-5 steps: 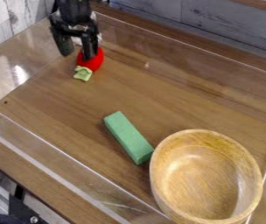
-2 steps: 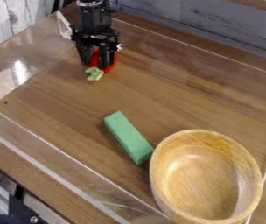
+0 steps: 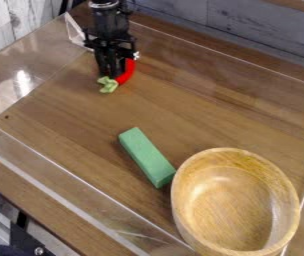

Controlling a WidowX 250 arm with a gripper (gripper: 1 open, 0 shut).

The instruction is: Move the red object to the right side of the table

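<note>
Table (image 3: 235,110): dark brown wood-grain top fills most of the frame, ringed by low clear acrylic walls; glare on the wall at far left.

Wooden bowl (image 3: 238,208): large, round, light wood, lower right of frame, upright on the table, cut slightly by the bottom edge. Inside looks bare wood.

Green block (image 3: 147,156): flat rectangular bar, lying diagonally just below centre, its lower end just beside the bowl's rim; contact with the rim cannot be confirmed.

Arm: black, comes down from the top edge at upper left, pointing straight down at the table.

Gripper (image 3: 115,73): black fingers clenched on the red object, one finger on each side of it, low over the tabletop.

Red object (image 3: 125,73): small glossy red piece, upper left of frame, between the fingertips. Only its right part shows past the fingers; a light-green leafy end pokes out to the lower left, at or very near the table surface. Well apart from block and bowl.
</note>
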